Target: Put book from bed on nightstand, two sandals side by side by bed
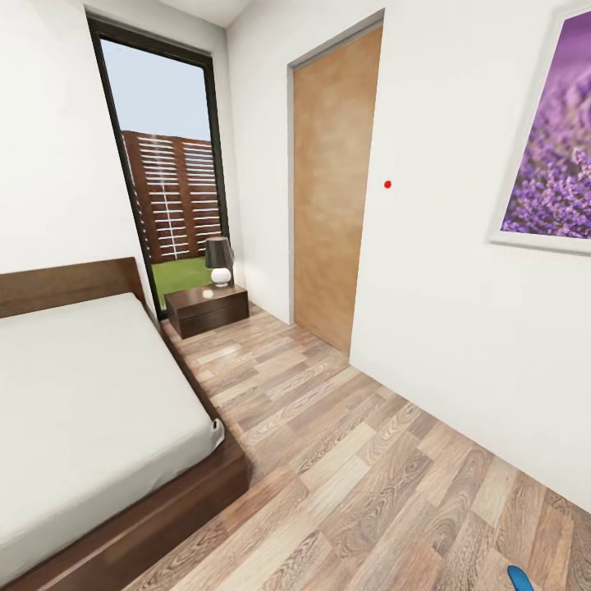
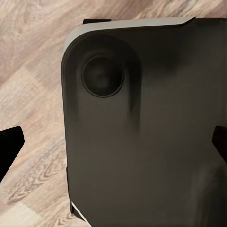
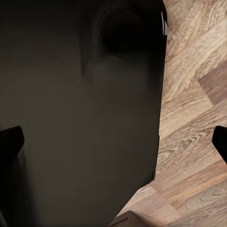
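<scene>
The bed (image 1: 90,410) fills the left of the head view, with a bare whitish mattress and a brown headboard. The book is out of view. The nightstand (image 1: 207,309) stands past the bed's head by the window, with a small lamp (image 1: 219,261) on it. The blue tip of one sandal (image 1: 519,577) pokes in on the floor at the bottom right edge. My left gripper (image 2: 113,144) hangs open over the robot's dark base with nothing between its fingertips (image 2: 9,146). My right gripper (image 3: 113,144) is also open and holds nothing, its fingertips (image 3: 9,146) far apart.
A wood-plank floor (image 1: 353,460) runs between the bed and the right wall. A brown door (image 1: 332,197) and a lavender picture (image 1: 554,148) are on that wall. A tall dark-framed window (image 1: 168,172) closes the far end.
</scene>
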